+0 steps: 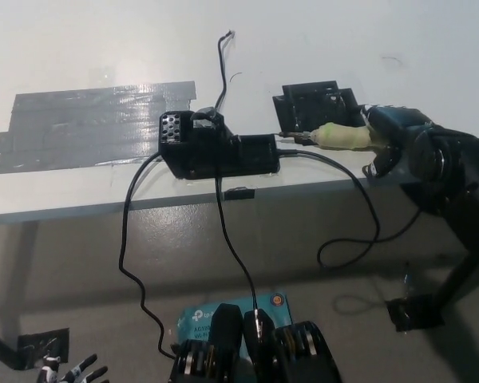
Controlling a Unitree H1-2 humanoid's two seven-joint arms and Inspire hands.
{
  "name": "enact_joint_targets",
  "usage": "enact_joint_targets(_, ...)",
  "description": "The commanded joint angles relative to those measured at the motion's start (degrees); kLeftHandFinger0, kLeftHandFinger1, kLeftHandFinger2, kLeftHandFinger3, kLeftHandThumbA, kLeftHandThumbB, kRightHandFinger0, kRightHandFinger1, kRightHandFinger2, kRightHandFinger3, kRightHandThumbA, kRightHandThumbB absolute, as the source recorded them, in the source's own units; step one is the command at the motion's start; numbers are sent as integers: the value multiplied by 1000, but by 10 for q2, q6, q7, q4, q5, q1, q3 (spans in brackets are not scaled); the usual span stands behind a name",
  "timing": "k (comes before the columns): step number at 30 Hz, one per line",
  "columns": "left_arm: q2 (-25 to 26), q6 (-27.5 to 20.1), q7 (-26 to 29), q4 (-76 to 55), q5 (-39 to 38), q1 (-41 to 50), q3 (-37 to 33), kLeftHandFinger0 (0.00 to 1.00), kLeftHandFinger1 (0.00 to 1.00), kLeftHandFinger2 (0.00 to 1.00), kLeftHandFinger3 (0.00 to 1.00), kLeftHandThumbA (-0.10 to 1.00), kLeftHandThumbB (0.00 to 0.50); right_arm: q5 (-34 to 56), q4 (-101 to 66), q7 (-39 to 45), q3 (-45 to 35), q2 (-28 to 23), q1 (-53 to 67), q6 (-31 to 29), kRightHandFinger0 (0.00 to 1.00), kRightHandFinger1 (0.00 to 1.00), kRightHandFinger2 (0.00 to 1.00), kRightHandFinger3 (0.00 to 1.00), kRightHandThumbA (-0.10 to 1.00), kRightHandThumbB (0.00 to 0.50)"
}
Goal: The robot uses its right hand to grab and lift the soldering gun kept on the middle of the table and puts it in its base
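Right hand (395, 144), black, is at the right edge of the white table (80, 48), closed around the rear end of the soldering gun (343, 136). Its fingers wrap the pale yellow handle from above and from the side; the handle's forward part shows clear of the hand. The gun lies roughly level just above or on the table surface; which of the two cannot be told. Its dark tip points toward picture left, close to the right end of the base (215, 148).

Base is a black block at the table's front edge, near the middle. A perforated block sits on its left end. Behind the gun, just beside it, a flat black plate (315, 104) lies on the table.

Black cable (223, 56) runs from the base toward the far side of the table. Further black cables hang from the base over the front edge to the floor, one looping below the right hand.

Grey tape (88, 124) covers a wide patch of the table left of the base, touching the base's left end or nearly so.

Left hand (72, 373), black with white patches, is at the lower left corner, only partly in frame, with fingers spread and holding nothing.
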Motion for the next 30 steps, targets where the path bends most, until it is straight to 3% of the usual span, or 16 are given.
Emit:
enact_joint_targets(1, 12, -13, -13, -19, 1, 3, 1, 1000, 1000, 1000, 1000, 1000, 500, -12, 13, -23, -1, -4, -25, -5, 1000, 1000, 1000, 1000, 782, 323)
enact_joint_targets(6, 9, -18, -14, -25, 5, 7, -4, 1000, 1000, 1000, 1000, 1000, 500, -11, 21, -40, -1, 3, -28, -15, 1000, 1000, 1000, 1000, 806, 293)
enact_joint_targets(16, 2, -23, -10, -23, 5, 5, -4, 1000, 1000, 1000, 1000, 1000, 500, 23, 8, -22, -35, 17, 1, 5, 1000, 1000, 1000, 1000, 669, 269)
enact_joint_targets(18, 1, -21, -9, -24, 6, 5, -6, 1000, 1000, 1000, 1000, 1000, 500, 22, 11, 2, -28, 15, 5, 11, 1000, 1000, 1000, 1000, 697, 269)
enact_joint_targets(20, 3, -24, -12, -29, 9, 7, -9, 1000, 1000, 1000, 1000, 1000, 500, 7, 19, 65, 1, 9, 7, 39, 1000, 1000, 1000, 1000, 912, 278)
enact_joint_targets(23, 5, -17, -13, -37, 11, 9, -13, 1000, 1000, 1000, 1000, 1000, 500, -9, 14, 112, 31, -1, 13, 68, 1000, 1000, 1000, 1000, 995, 315)
enact_joint_targets(27, 7, -17, -17, -39, 9, 9, -14, 1000, 1000, 1000, 1000, 1000, 500, -37, 6, 131, 76, -16, 19, 71, 1000, 1000, 1000, 1000, 1000, 344)
enact_joint_targets(30, 12, -13, -24, -40, 9, 9, -18, 1000, 1000, 1000, 1000, 1000, 500, -36, 17, 142, 91, -18, 22, 87, 1000, 1000, 1000, 1000, 994, 307)
